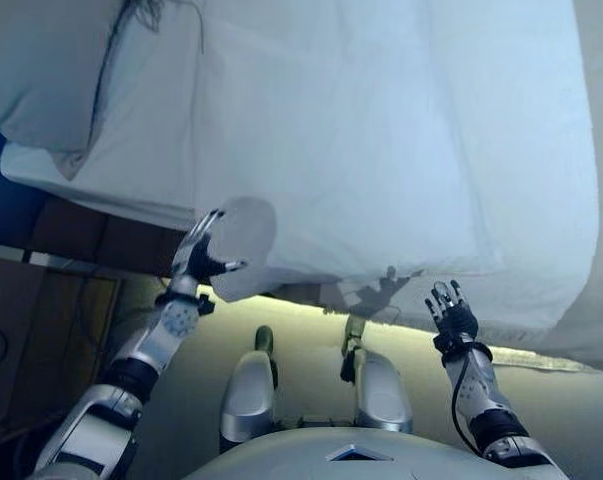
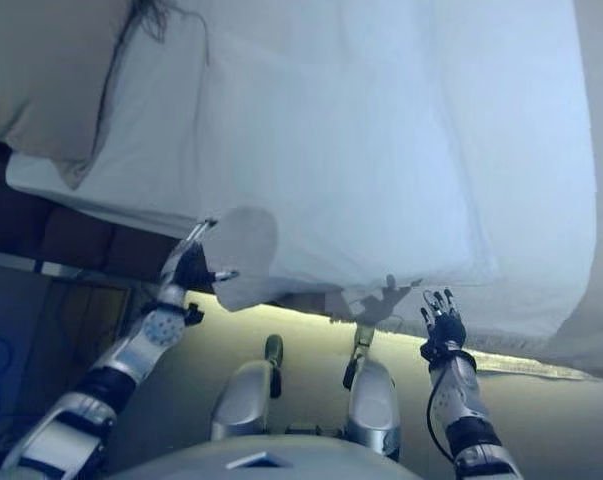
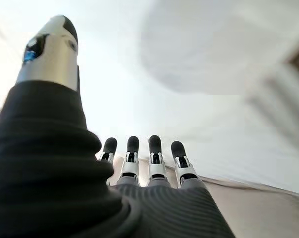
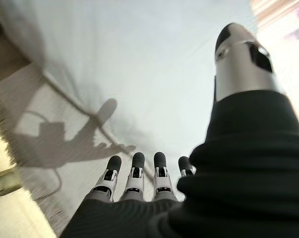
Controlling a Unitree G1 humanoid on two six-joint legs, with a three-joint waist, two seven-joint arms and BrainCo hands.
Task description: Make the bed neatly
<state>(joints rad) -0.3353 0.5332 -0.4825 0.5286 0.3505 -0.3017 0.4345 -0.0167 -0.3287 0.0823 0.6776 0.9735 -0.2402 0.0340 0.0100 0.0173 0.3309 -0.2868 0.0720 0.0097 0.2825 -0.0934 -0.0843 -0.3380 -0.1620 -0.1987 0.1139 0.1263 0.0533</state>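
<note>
A white duvet [image 1: 381, 130] covers the bed, with a pale pillow [image 1: 51, 80] at its far left end. A rounded corner flap of the duvet [image 1: 246, 232] hangs over the near edge. My left hand [image 1: 194, 258] is raised right beside that flap, fingers straight along its edge and thumb pointing toward it; in the left wrist view the fingers [image 3: 156, 158] are straight with white cloth beyond them and nothing clasped. My right hand [image 1: 451, 312] is open with spread fingers, just below the bed's near edge, apart from the cloth; its shadow falls on the sheet [image 4: 89, 134].
The bed's hanging side sheet [image 1: 526, 325] runs along the near edge to the right. Brown furniture [image 1: 81, 235] and a darker patch of floor lie at the left, below the pillow end. A pale floor strip [image 1: 301, 330] lies between me and the bed.
</note>
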